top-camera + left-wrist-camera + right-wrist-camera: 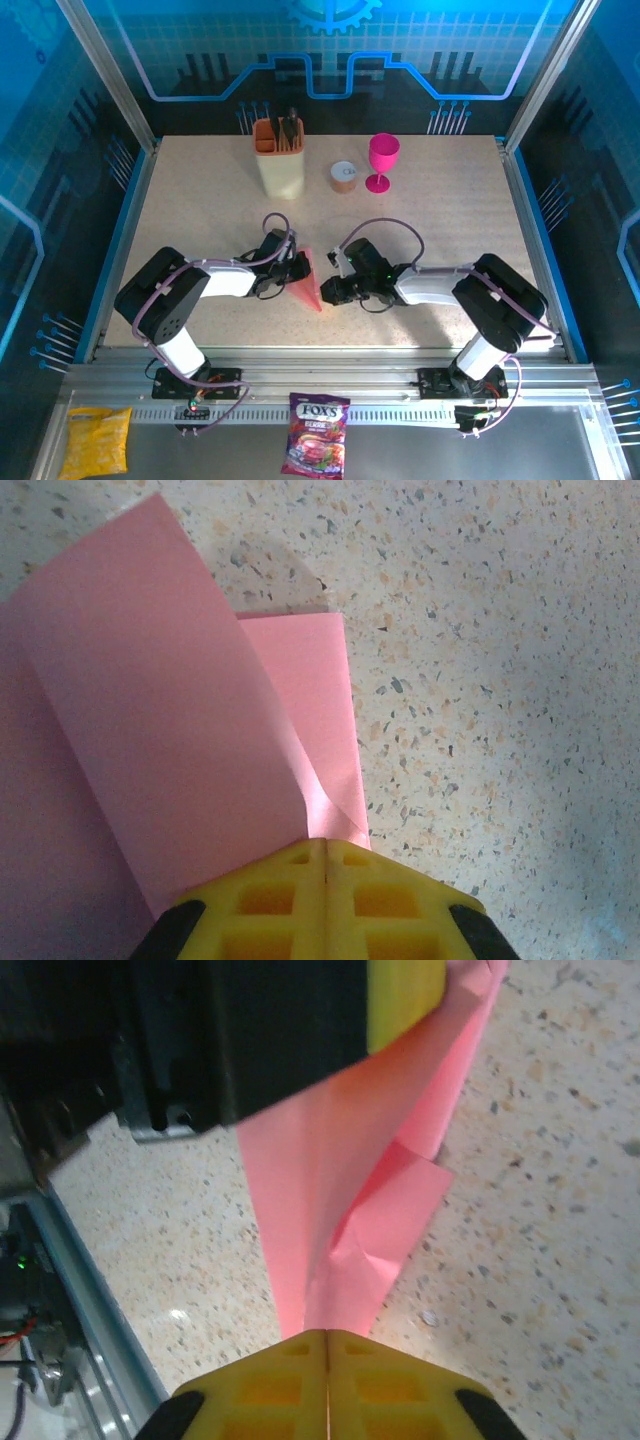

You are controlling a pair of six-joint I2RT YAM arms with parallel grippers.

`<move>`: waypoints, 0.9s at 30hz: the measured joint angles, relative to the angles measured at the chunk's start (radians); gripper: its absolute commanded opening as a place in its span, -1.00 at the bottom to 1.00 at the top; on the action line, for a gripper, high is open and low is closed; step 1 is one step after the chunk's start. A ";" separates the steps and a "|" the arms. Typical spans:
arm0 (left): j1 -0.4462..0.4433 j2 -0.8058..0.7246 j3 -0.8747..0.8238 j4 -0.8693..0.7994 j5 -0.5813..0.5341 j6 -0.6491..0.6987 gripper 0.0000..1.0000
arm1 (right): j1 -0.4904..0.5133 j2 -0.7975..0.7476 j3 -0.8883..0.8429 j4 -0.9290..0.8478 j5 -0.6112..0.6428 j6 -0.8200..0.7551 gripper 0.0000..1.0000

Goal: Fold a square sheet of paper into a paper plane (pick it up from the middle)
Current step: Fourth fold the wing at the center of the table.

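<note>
Paper plane (308, 282) — thin salmon-pink paper, folded to a slim pointed dart — lies midway along the speckled beige bench (200, 200), toward its near edge, point aimed at that edge. The yellow-fingered left gripper (325, 852) is pressed together on layers at the wide end; the right gripper (327, 1338) pinches the narrow end. To crease well, I judge both should keep the paper taut and its edges matched — one flap looks rumpled. A magenta plastic goblet (382, 160) stands well apart, by the far edge.

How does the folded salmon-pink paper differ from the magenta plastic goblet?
The folded salmon-pink paper is a thin pointed wedge; the magenta plastic goblet is a rounded cup standing upright. The left claw and right claw pinch the paper; the goblet stands free. Both are pinkish.
</note>
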 measured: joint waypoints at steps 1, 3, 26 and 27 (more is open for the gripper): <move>0.000 0.000 -0.001 0.003 0.000 0.000 -1.00 | 0.000 0.009 0.014 0.001 -0.004 -0.001 -0.92; 0.000 0.000 -0.003 0.006 0.000 0.000 -1.00 | 0.001 0.032 0.044 0.003 -0.014 -0.002 -0.93; 0.000 -0.004 -0.019 0.029 -0.002 0.000 -1.00 | 0.011 0.212 0.100 0.100 -0.067 0.007 -1.00; 0.000 -0.004 -0.019 0.029 -0.002 0.000 -1.00 | 0.013 0.212 0.098 0.106 -0.066 0.008 -1.00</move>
